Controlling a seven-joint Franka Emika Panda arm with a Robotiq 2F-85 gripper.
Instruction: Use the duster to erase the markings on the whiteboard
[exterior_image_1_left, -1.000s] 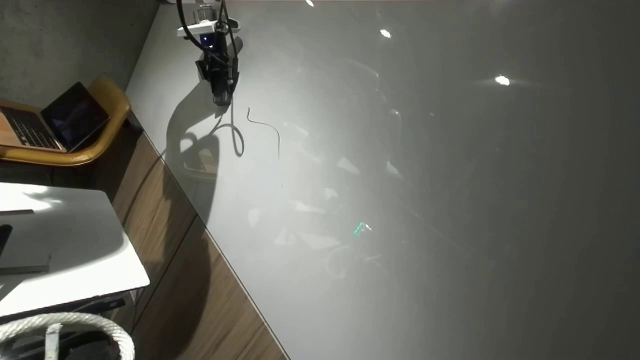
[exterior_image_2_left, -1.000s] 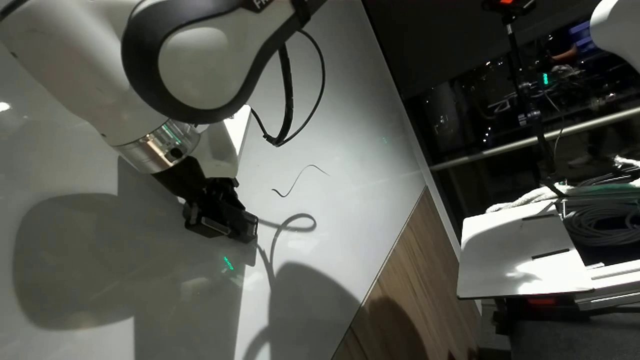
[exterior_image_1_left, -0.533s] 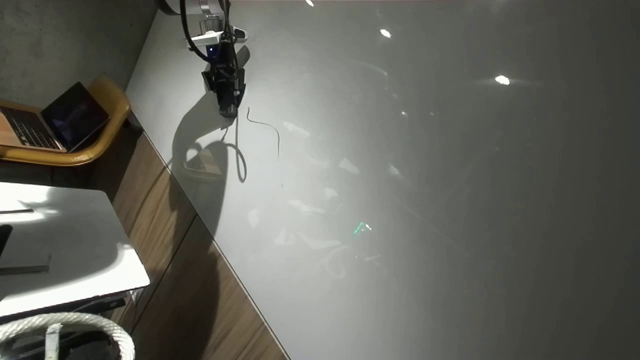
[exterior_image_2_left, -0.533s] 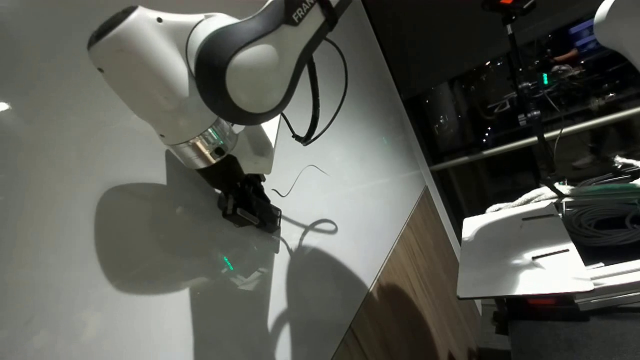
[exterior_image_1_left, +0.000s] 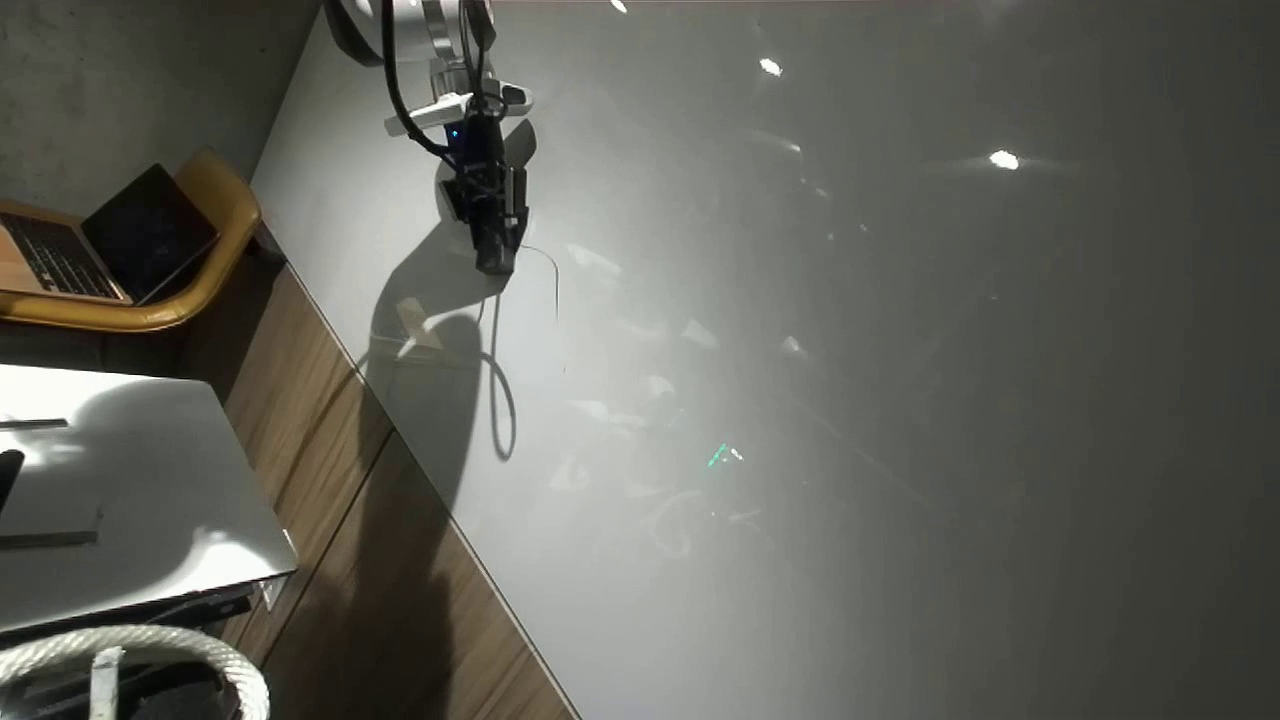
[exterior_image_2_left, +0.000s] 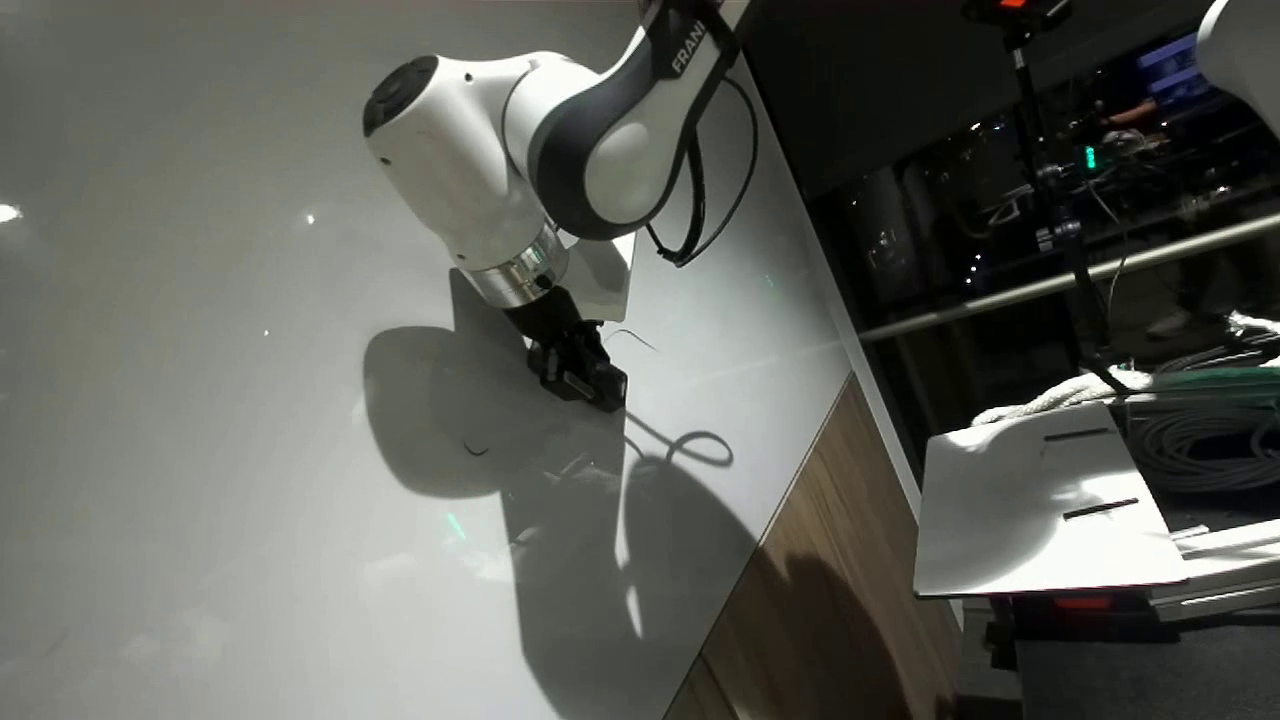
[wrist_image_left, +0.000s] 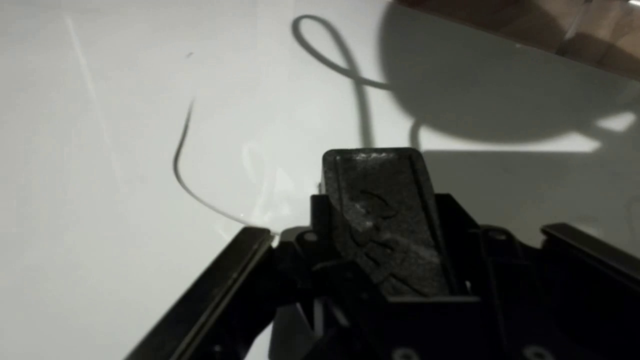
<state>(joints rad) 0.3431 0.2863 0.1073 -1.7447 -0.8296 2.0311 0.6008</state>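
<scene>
Mostly glossy whiteboard (exterior_image_1_left: 900, 450) in both exterior views, with wood (exterior_image_1_left: 490, 650) along an edge. Furnished, well apart from the duster (wrist_image_left: 390, 250), with a yellow chair (exterior_image_1_left: 228, 200) bearing a laptop (exterior_image_1_left: 150, 245), before a grey wall (exterior_image_1_left: 150, 90).

Clamped on the duster with the end effector (wrist_image_left: 384, 207), squeezed along both long sides. Pointed lengthwise outward and set jutting forward of the grip, probably to bring the duster to the whiteboard ahead of the end effector itself. Presumably held so as to keep the wiping face, hidden in the wrist view, turned to the whiteboard. Held close to the whiteboard, with shadow (exterior_image_1_left: 435, 400) just beside the duster in an exterior view; cannot tell touching from a narrow gap.

Find the markings (wrist_image_left: 175, 165), thin, dark and curved, left of the duster in the wrist view, with one end hidden near the duster and a tiny speck (wrist_image_left: 189, 54) farther off. Cannot class a short dark arc (exterior_image_2_left: 475, 450), well apart from the duster in an exterior view, as ink or glare.

Probably placed here to begin at that hidden end and sweep along the rest; with so much left unwiped, likely early in the erasing. Calls next, likely, for pressing flat and dragging along the markings.
</scene>
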